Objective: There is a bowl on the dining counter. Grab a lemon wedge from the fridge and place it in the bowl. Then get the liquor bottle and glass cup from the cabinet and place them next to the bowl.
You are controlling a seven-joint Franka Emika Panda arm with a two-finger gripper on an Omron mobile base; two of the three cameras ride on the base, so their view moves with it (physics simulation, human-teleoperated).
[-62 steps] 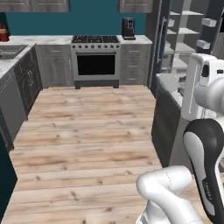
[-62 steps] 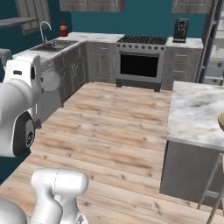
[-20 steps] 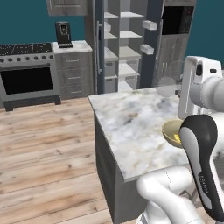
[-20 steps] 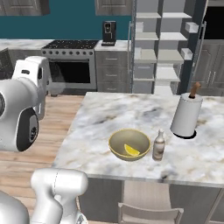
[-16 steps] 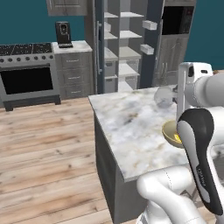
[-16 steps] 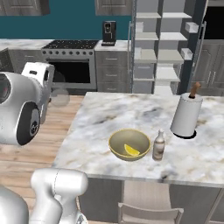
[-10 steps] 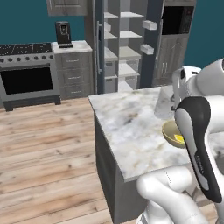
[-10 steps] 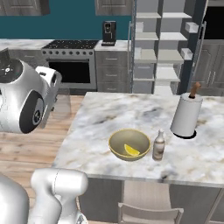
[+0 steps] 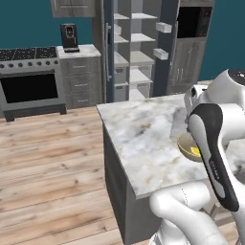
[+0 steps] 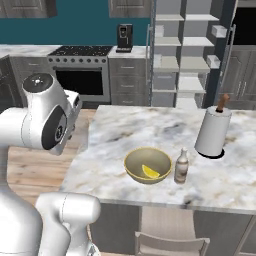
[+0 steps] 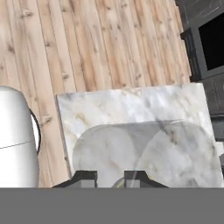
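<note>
Pincer (image 11: 110,177) is clenched on the glass cup (image 11: 144,148). In the hand view the clear cup lies straight out ahead of the tips, on its side to the camera, with marble showing through it. I can't tell whether the grip is on the rim or the wall.

Left to right in the right base view:
- bowl (image 10: 147,165) on the dining counter (image 10: 115,130), with the lemon wedge (image 10: 150,172) inside it, so that step looks done
- liquor bottle (image 10: 181,166) upright, just beside the bowl on its right, so also placed
- paper towel roll (image 10: 212,132) further right, clear of the drop zone

The cup is carried above the counter, likely because it's the last item to go down.

Relative to the pincer: counter directly under the cup, wood floor (image 11: 87,43) beyond its far edge. In the left base view the bowl (image 9: 189,148) sits just below the hand. The yellowish sliver between the tips is probably its rim, but that's poorly resolved.

My read on the set-down spot is the bare marble on the bowl's free side, away from the bottle.
</note>
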